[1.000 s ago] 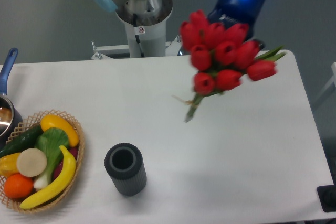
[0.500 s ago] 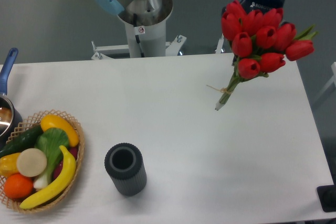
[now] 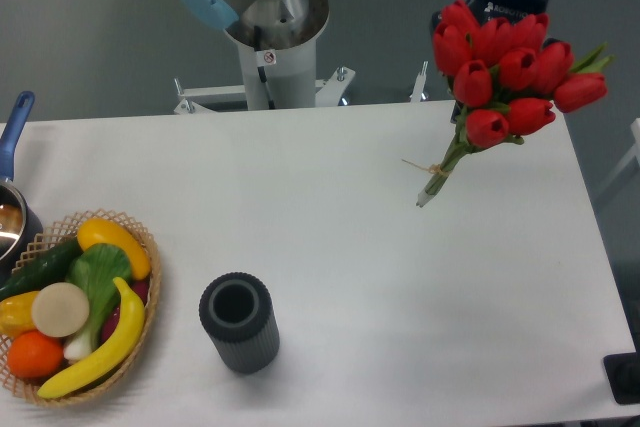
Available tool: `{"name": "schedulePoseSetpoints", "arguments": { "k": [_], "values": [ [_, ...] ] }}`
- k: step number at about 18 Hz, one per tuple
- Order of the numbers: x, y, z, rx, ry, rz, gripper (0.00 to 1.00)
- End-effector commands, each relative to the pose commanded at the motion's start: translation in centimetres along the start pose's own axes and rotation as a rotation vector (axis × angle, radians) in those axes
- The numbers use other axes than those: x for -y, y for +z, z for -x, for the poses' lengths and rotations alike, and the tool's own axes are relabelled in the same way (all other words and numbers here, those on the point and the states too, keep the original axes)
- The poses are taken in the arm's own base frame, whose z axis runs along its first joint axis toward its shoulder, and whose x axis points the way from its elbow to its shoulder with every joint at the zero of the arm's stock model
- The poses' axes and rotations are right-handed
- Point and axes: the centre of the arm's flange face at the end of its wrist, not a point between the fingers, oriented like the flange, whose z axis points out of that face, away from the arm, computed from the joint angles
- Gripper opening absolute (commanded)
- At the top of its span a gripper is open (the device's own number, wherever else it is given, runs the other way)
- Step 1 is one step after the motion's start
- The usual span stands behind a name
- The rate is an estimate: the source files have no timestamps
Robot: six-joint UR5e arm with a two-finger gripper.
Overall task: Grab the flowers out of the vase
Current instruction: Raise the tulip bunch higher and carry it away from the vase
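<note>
Camera view shows the tulip bouquet [image 3: 505,57] lifted at two o'clock, well apart from the ribbed vase [image 3: 238,321] at seven o'clock. Its stems hang clear of the surface [image 3: 330,207]. The pincer hides behind the buds but holds the bouquet.

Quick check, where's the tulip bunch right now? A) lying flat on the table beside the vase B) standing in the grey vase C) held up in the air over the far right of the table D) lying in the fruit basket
C: the flowers hang tilted under the arm's blue end, stems clear of the table, while the vase stands with an empty mouth at front left.
</note>
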Motion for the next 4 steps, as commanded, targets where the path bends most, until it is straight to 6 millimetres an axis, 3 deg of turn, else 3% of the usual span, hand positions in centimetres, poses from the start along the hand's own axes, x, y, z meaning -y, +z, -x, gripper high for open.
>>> {"name": "schedulePoseSetpoints", "arguments": {
  "k": [4],
  "values": [
    [-0.15,-0.33,0.17,0.007,-0.003,0.0,0.37]
  ]
}}
